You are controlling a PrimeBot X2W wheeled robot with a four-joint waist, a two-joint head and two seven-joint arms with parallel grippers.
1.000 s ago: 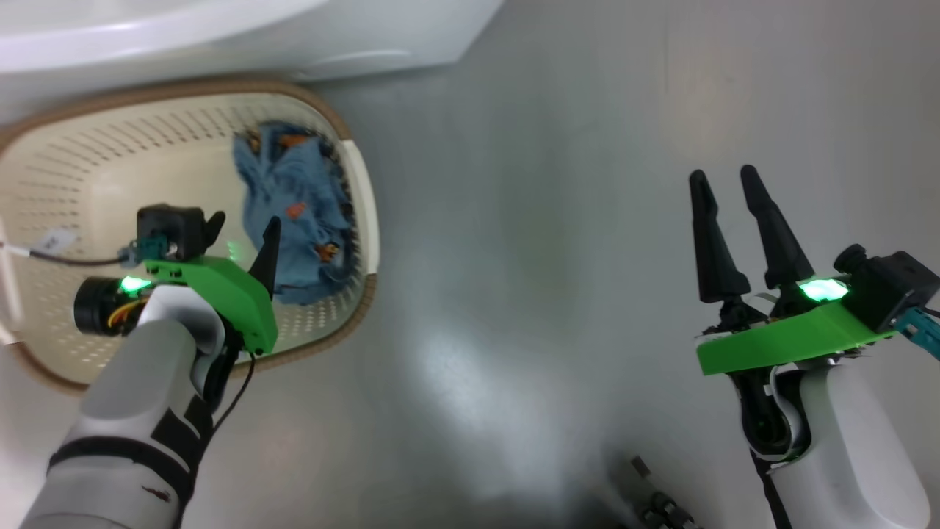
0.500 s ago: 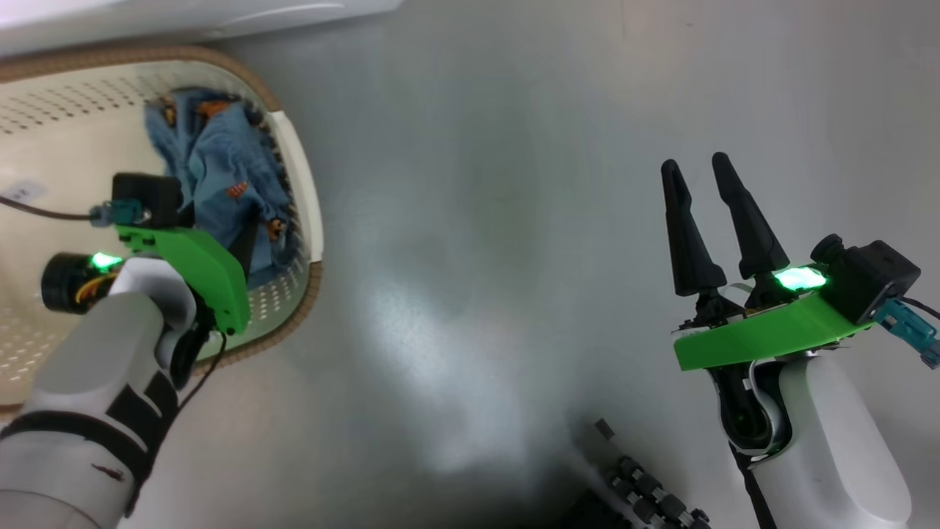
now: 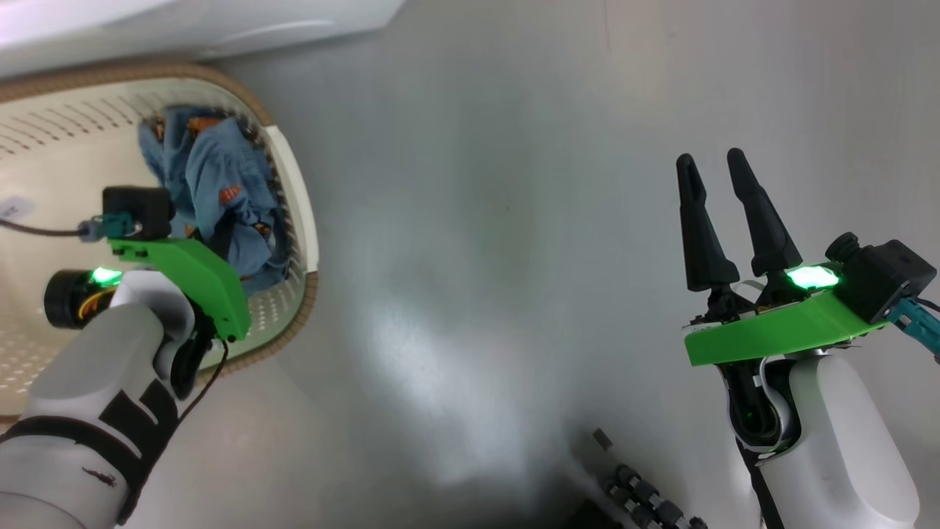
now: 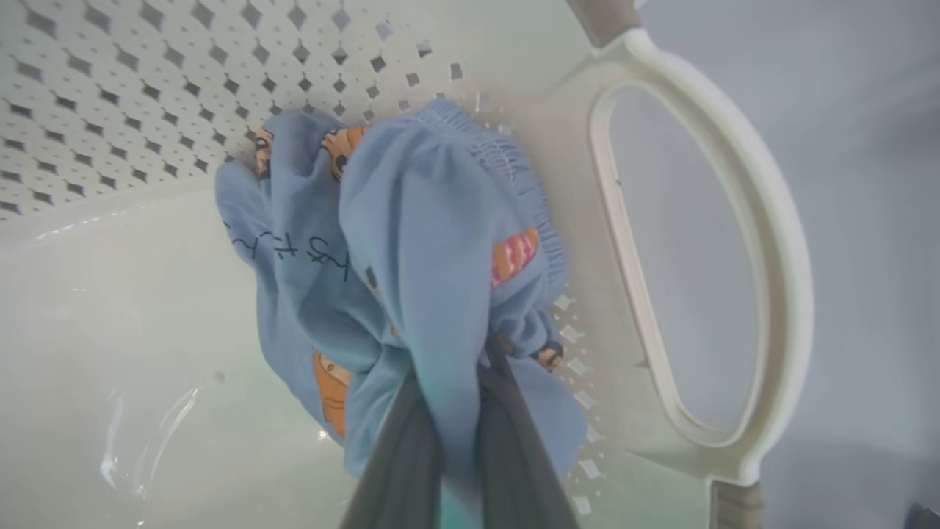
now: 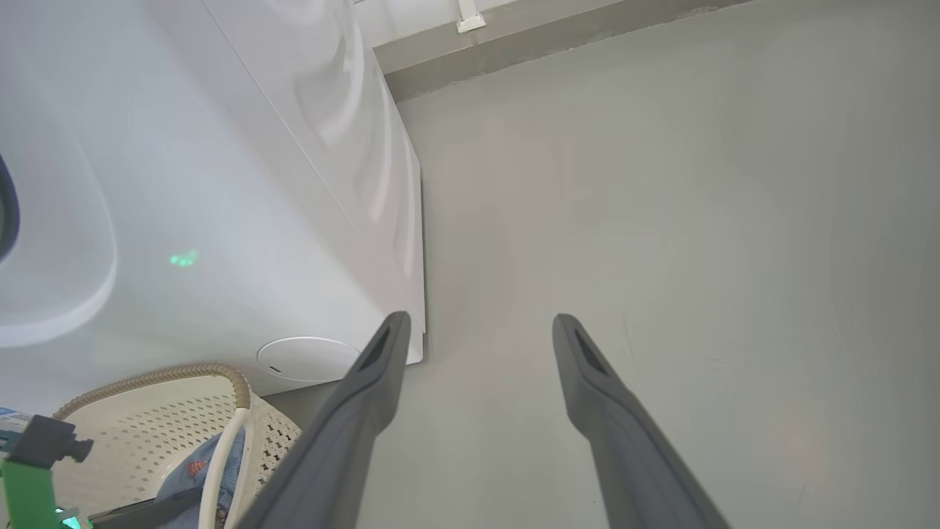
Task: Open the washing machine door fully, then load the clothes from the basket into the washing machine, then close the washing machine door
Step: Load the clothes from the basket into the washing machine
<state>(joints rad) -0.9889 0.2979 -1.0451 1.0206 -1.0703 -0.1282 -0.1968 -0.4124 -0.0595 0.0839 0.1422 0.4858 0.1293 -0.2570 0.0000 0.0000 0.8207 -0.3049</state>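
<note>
The left gripper [image 4: 452,371] reaches down into the basket [image 4: 778,242], its two dark fingers pinched tight on a fold of the light blue clothes [image 4: 411,220]. The bundle is bunched against the basket's perforated end wall, just beside the cream handle, with orange prints showing in the folds. The basket stands on the grey floor [image 3: 477,257], just beside the lower front of the white washing machine [image 5: 220,184]. Off to the other side, the right gripper [image 3: 711,158] hovers over bare floor, well apart from the basket, its fingers spread with a clear gap between them and nothing held.
</note>
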